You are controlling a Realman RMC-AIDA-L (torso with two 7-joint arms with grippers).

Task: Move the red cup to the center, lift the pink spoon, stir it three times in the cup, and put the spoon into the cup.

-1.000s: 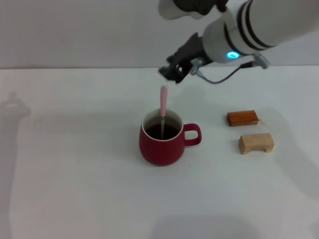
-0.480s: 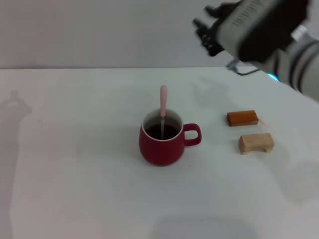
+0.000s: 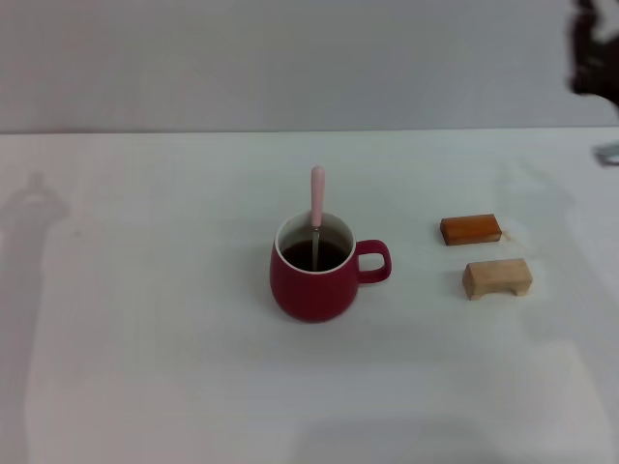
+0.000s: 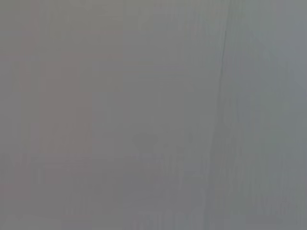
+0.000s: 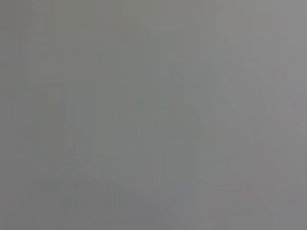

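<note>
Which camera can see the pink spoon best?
The head view. There the pink spoon stands in the red cup, its pink handle poking up above the rim, with nothing in front of it. The left wrist view and the right wrist view show only plain grey, with no spoon in them at all.

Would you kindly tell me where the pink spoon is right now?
In the head view the pink spoon stands in the red cup near the table's middle, handle sticking up; two small blocks lie to the cup's right.

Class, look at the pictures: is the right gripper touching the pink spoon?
Apart. The head view shows the pink spoon standing alone in the red cup, while the right gripper sits at the far upper right edge.
</note>
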